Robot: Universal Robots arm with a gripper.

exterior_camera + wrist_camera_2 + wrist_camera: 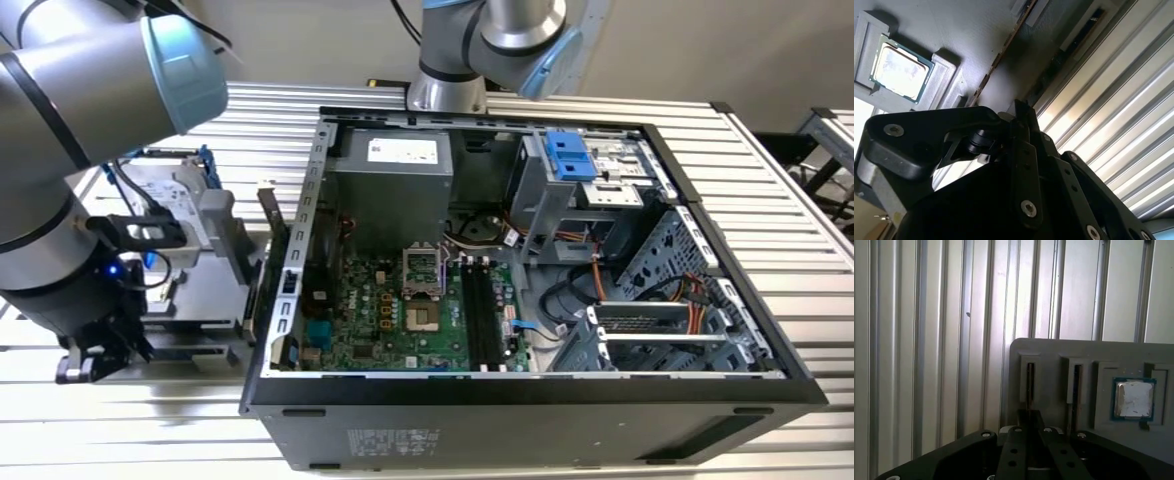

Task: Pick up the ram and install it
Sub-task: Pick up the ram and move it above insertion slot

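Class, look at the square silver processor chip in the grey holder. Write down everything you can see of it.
The processor chip is small and square. It has a dull silver metal lid on a green board, and the board shows as a thin border around the lid. It sits in a square recess of the grey moulded holder, beside the holder's narrow slots, with its lid facing outward. Light glares off the lid in both wrist views. Only the holder touches it; the gripper is apart from it, nearer the slots.
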